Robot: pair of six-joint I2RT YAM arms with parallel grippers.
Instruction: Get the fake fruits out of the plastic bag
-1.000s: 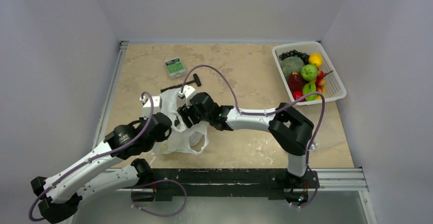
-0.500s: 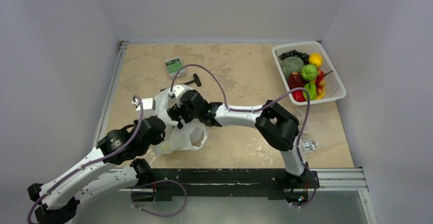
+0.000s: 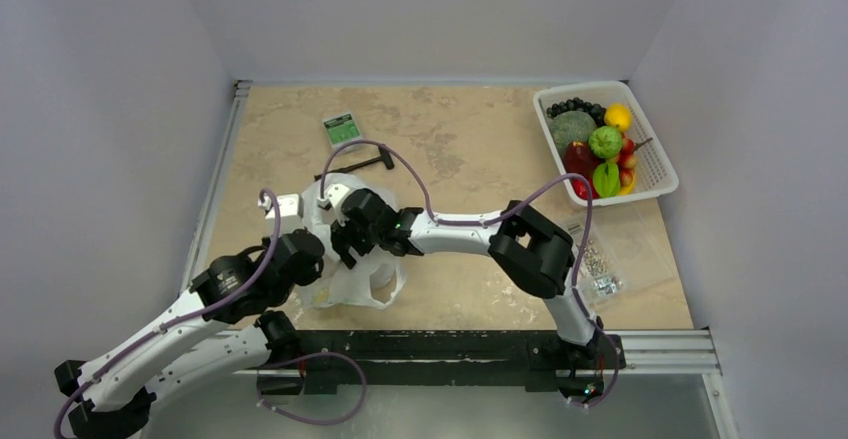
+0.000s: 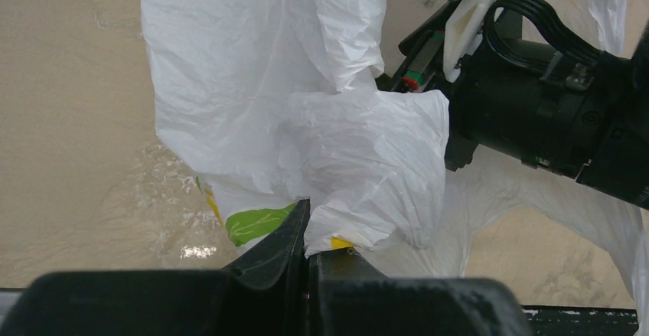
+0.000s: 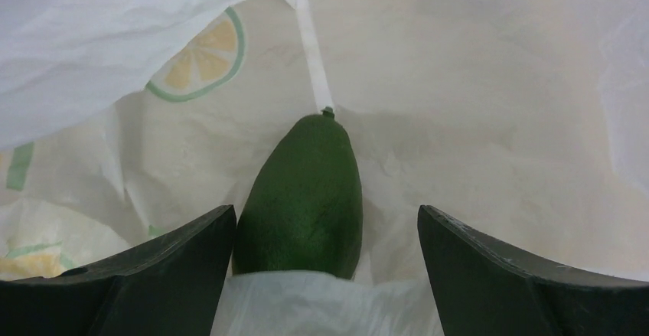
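The white plastic bag lies crumpled at the near left of the table. My left gripper is shut on a fold of the plastic bag and holds it up. My right gripper is open and reaches inside the bag. A dark green, avocado-shaped fake fruit lies between the right gripper's jaws, close to the left finger, with a fold of plastic over its near end. In the top view the right gripper sits at the bag's mouth, next to the left gripper.
A white basket with several fake fruits stands at the back right. A clear box of screws sits by the right arm. A small green-and-white box and a black T-handle tool lie behind the bag.
My right gripper has moved down, into the bag, and its jaws have opened wider. The left arm has shifted a little while keeping its grip on the bag.
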